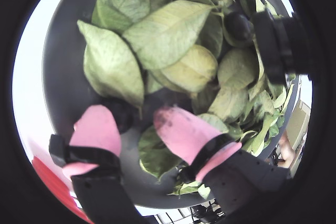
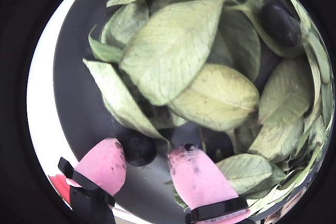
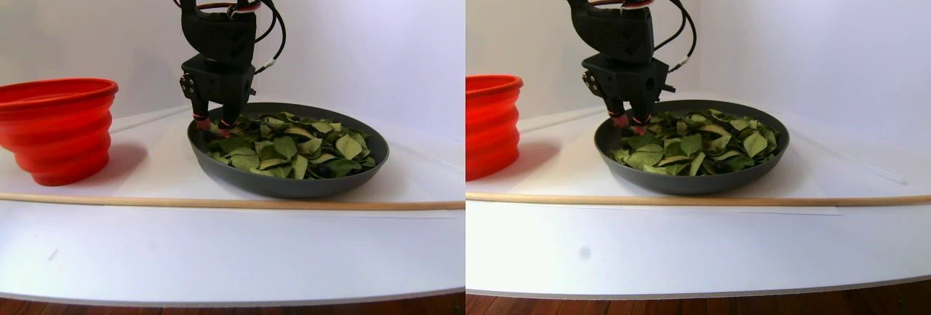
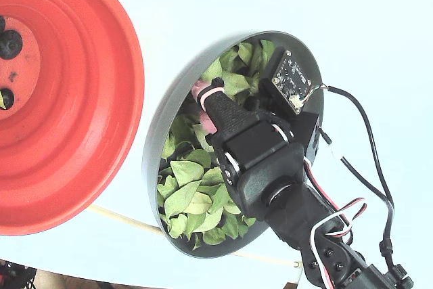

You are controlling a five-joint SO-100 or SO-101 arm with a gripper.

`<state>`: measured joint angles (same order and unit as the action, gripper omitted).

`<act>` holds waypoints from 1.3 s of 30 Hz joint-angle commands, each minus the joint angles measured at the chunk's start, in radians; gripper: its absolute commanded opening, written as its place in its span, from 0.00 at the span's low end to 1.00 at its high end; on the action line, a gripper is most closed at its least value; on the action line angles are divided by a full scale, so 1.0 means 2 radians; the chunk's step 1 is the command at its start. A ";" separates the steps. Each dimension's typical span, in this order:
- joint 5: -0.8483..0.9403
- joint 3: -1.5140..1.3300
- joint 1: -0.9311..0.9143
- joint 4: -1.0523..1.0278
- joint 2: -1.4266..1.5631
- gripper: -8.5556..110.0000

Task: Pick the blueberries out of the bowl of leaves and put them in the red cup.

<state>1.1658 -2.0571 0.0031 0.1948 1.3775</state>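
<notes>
I have the gripper (image 2: 149, 163) down inside the bowl (image 3: 291, 184), near its rim on the side facing the red cup (image 3: 58, 129). Its pink-padded fingers (image 2: 102, 163) stand apart, tips lowered toward the bowl's bare grey floor, and in a wrist view a dark blueberry (image 2: 135, 147) sits between them, close against the left-hand pad as that view shows it; I cannot tell whether either pad touches it. The berry is round, so I read no long axis or heading on it. A second blueberry (image 2: 280, 22) lies among the leaves (image 2: 173, 45) toward the far rim in that view, half tucked under them. The leaves are oval, pale green, veined, overlapping at mixed headings with no common direction.

In the fixed view I see dark berries (image 4: 8, 45) already on the bottom of the red cup, which stands just beside the bowl without touching it. Both sit on a white table (image 3: 218, 257); a thin wooden rod (image 3: 218, 203) runs along it in front of them, and a plain white wall is behind.
</notes>
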 commanded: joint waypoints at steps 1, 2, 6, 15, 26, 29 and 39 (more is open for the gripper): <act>-0.009 0.015 0.008 0.009 0.008 0.20; -0.015 0.015 0.008 0.010 0.008 0.21; -0.037 0.015 0.009 0.010 0.008 0.21; -0.074 0.015 0.014 0.018 -0.005 0.23; -0.098 0.017 0.023 0.020 -0.018 0.21; -0.084 0.011 0.026 0.016 -0.018 0.18; -0.083 0.011 0.028 0.018 -0.021 0.18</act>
<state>0.9971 -2.0387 0.0291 0.2224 1.3346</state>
